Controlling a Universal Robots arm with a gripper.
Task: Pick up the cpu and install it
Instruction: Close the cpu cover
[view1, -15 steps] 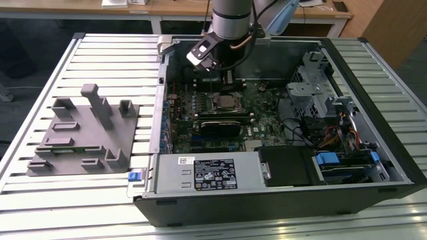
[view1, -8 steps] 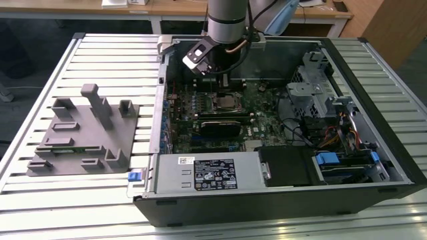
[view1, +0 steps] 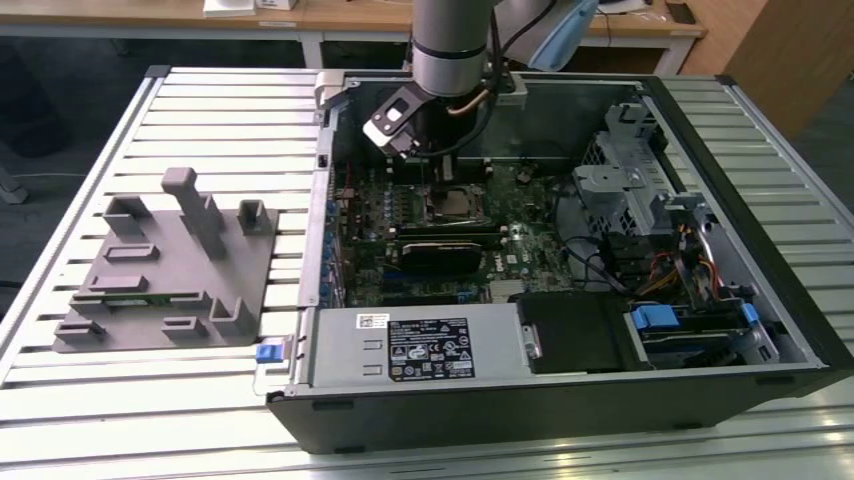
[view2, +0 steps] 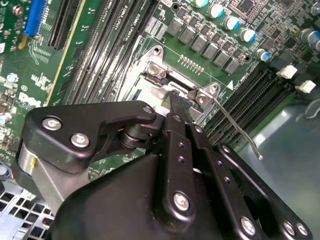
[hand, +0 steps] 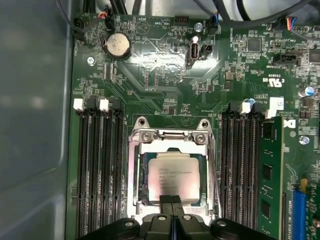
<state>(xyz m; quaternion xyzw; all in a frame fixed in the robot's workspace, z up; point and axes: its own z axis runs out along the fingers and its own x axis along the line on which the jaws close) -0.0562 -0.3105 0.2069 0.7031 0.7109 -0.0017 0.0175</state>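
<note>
The slatted metal bench (view1: 200, 110) carried an open computer case (view1: 561, 405), lying on its side. A grey plastic fixture (view1: 160, 290) lay beside the case, toward the exterior view's left. My arm (view1: 454, 40) reached down into the case over the green motherboard (hand: 165, 85). Among the dark memory slots (hand: 97, 170) sat the metal socket frame (hand: 172, 135), with its thin lever (view2: 240, 132) standing out to one side. The cpu (hand: 172, 172) lay flat inside that frame, silvery top up. My claw (hand: 171, 201) hung right over the socket. Its two black fingertips (view2: 177, 102) were pressed together with no gap between them, and they sat over one edge of the cpu without gripping it. I could not tell whether they touched the chip's top.
</note>
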